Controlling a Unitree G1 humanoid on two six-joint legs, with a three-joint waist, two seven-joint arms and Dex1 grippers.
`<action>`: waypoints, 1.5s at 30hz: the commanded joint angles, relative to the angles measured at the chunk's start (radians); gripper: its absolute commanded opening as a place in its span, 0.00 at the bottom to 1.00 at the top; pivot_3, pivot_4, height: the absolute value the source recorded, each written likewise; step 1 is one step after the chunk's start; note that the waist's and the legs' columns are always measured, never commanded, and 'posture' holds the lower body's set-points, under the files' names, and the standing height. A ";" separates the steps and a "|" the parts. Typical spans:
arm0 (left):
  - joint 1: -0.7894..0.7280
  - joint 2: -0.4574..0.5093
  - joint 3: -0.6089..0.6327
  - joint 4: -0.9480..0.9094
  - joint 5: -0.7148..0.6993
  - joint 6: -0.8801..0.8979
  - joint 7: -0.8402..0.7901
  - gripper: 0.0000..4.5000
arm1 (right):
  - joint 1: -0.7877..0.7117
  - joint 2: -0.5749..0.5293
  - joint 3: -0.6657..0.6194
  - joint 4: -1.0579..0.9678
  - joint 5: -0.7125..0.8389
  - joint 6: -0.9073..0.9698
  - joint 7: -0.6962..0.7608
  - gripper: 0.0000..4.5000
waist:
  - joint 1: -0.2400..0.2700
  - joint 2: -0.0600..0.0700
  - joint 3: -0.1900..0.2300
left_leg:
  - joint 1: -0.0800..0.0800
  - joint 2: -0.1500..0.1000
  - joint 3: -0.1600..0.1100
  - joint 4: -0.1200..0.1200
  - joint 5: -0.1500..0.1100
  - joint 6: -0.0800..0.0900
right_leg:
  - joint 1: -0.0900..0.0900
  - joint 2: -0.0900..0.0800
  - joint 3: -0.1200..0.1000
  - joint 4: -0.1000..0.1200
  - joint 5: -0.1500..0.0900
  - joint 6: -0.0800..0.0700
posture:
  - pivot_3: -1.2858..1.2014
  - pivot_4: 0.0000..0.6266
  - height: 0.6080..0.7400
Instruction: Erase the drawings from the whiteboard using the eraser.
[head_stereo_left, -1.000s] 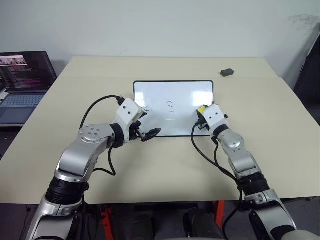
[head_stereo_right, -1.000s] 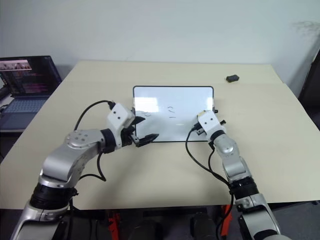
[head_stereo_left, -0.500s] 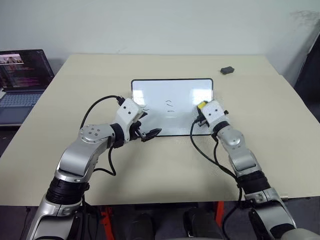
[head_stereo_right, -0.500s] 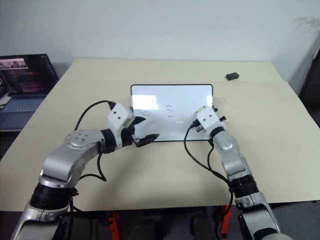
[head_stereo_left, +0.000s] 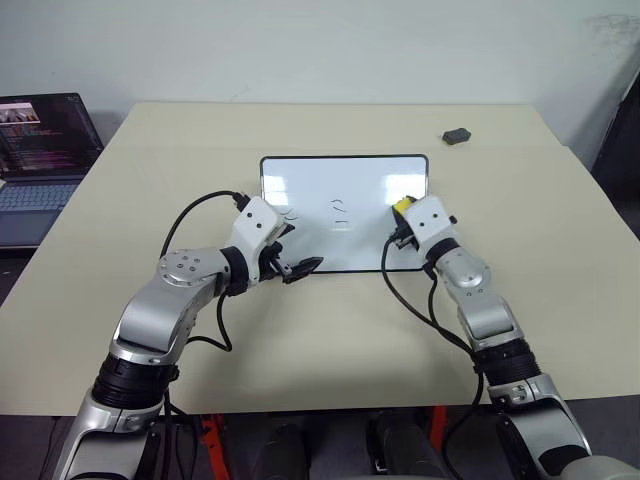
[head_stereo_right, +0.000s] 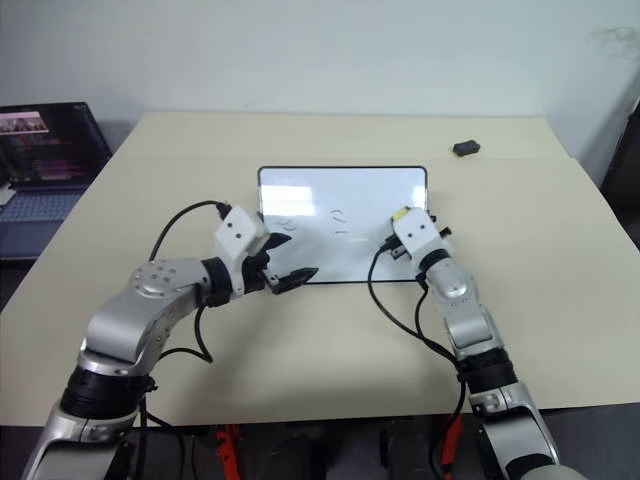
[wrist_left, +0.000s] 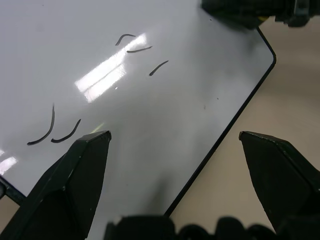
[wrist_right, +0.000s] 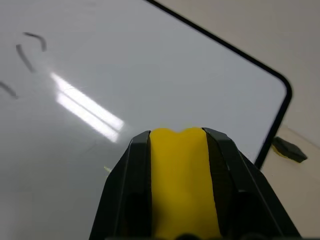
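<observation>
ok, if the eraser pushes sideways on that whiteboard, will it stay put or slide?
Probably slides somewhat: the whiteboard is held on a stand on the smooth table, with nothing visibly clamping it to the table. The left gripper is open at its near edge, not pinning it. The glossy surface should let the eraser glide, keeping drag low.

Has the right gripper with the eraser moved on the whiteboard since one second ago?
Yes, slightly. The right gripper, shut on the eraser, shifted away from the near edge of the whiteboard, further up over the board.
</observation>
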 joint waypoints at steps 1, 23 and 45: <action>-0.013 0.002 0.018 -0.033 -0.003 -0.018 -0.004 1.00 | 0.035 -0.013 0.039 0.013 -0.014 0.070 0.054 0.25 | 0.000 0.000 0.000 | 0.001 0.000 0.000 0.000 0.000 0.000 | 0.001 0.000 0.000 0.000 0.000 0.000 | 0.52 0.24 1.00; 0.112 -0.124 0.216 -0.115 -0.085 0.013 0.153 1.00 | 0.268 -0.060 -0.225 -0.527 0.514 0.250 0.243 0.25 | 0.022 0.002 0.002 | -0.010 0.000 -0.003 -0.001 -0.001 0.000 | -0.005 -0.001 -0.003 -0.005 0.000 0.000 | 0.52 0.24 1.00; 0.272 -0.151 0.264 -0.235 -0.040 -0.008 0.324 1.00 | 0.226 -0.165 -0.122 -0.331 0.396 -0.068 0.361 0.25 | 0.026 0.002 0.002 | -0.006 -0.001 -0.003 0.001 0.000 0.000 | -0.003 -0.001 -0.003 -0.001 0.000 0.000 | 0.52 0.24 1.00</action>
